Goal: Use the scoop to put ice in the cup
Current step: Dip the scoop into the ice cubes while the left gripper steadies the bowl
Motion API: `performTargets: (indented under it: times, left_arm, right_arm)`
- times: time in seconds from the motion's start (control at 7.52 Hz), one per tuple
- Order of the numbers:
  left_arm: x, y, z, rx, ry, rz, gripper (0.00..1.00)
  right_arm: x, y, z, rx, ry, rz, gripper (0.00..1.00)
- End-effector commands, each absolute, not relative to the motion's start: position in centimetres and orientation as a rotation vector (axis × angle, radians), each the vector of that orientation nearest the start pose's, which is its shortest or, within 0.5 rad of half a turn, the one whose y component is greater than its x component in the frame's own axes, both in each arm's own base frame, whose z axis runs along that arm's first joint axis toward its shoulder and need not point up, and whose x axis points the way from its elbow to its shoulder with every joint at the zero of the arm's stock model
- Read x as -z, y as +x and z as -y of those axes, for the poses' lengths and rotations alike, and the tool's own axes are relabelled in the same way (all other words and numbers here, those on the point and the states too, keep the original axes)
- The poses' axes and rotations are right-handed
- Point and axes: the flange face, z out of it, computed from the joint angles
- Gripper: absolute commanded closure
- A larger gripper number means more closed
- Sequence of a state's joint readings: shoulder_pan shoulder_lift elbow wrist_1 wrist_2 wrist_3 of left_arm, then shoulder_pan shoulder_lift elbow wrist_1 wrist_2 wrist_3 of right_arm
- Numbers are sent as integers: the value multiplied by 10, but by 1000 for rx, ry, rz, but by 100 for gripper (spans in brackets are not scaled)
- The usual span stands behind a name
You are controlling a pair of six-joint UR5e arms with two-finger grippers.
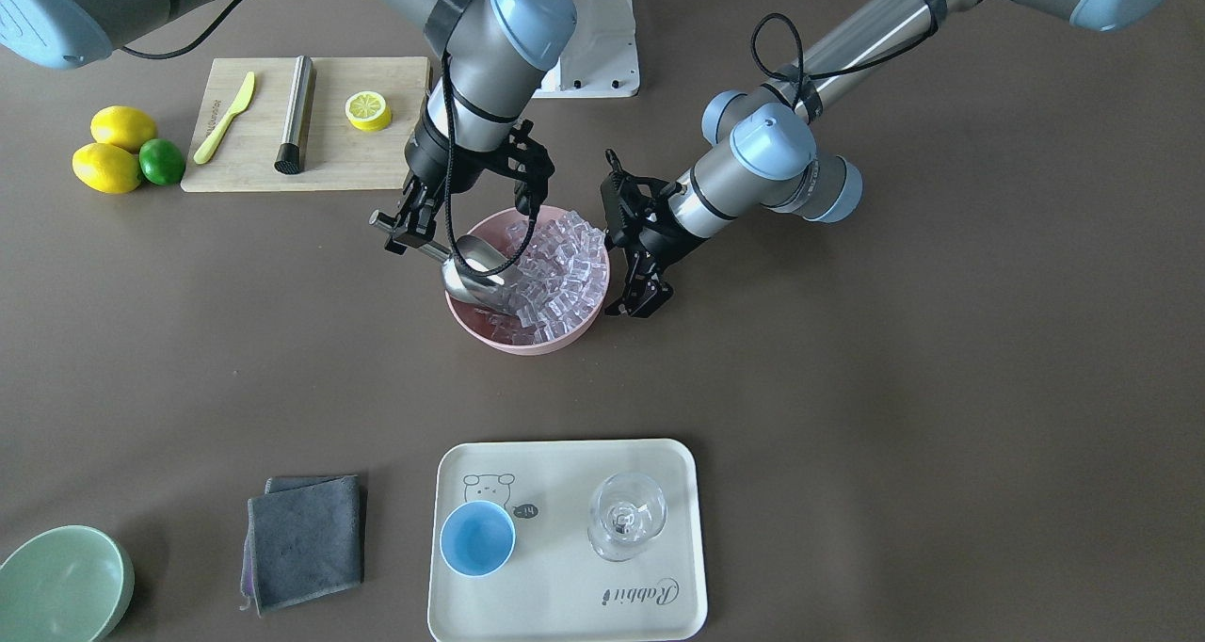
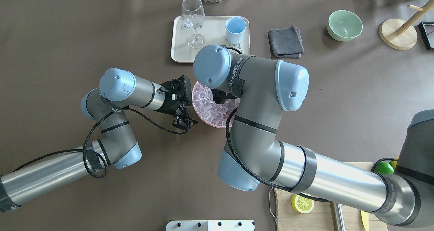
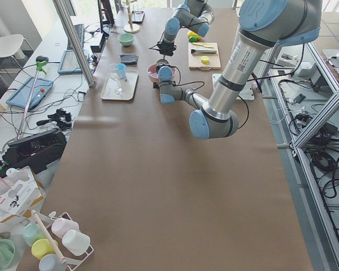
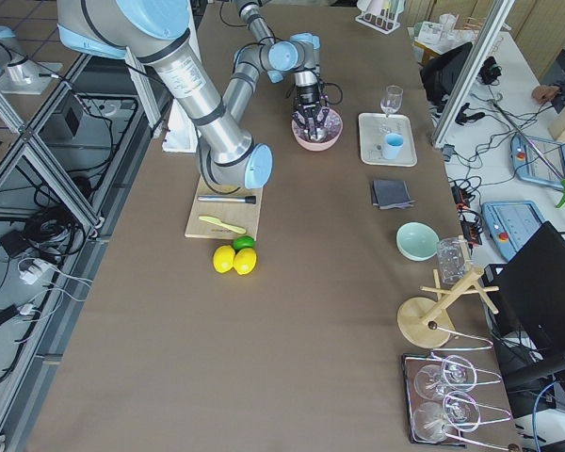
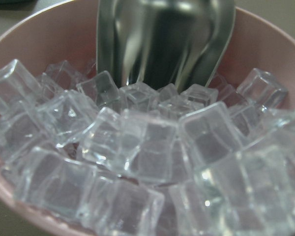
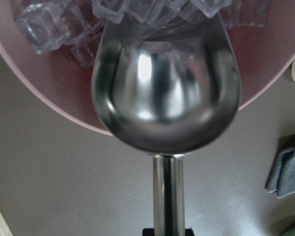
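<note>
1. Two arms meet at a round pink bowl (image 1: 527,345) on the brown worktop (image 1: 847,388). The bowl is heaped with ice (image 1: 565,265), many small clear glassy cubes.
2. The right end effector (image 1: 407,234) is clamped on the short straight handle of a shiny silver metal scoop (image 1: 475,270), just outside the pink bowl's rim.
3. The scoop's deep rounded bowl lies tilted inside the pink bowl, with its open lip touching the cubes.
4. The left end effector (image 1: 640,301) hangs just beside the pink bowl's opposite rim, with its fingers apart.
5. A small round light-blue cup (image 1: 477,538) stands upright on a cream rectangular tray (image 1: 565,614). It is well apart from the pink bowl, on the side away from the robot's base.
6. A clear stemmed glass (image 1: 626,515) stands beside the cup on the same tray.
7. The tray bears the script word "Rabbit" and a line-drawn bear. The marks on a small dark tag next to the cup are too small to read.
</note>
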State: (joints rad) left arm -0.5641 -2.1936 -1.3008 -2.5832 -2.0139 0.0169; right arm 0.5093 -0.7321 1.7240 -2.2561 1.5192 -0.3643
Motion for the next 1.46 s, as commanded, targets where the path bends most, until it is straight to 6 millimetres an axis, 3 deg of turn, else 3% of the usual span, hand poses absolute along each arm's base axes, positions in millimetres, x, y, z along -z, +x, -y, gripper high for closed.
performTargets:
  times: [0.0,0.53,1.06,1.33]
  left_arm:
    - [-290,565,463,-1144,1075,-1031,2]
    - [-282,567,463,-1138,1085,-1034,2]
    - [-282,567,463,-1138,1085,-1034,2]
    - [-282,567,463,-1136,1084,-1035,2]
  right_arm:
    - [-201,-509,439,1401,376,132,100]
    - [-201,-502,436,1388,428,202,100]
    - [-220,-462,447,1320,497,322,100]
    - [-236,-463,449,1256,549,366,100]
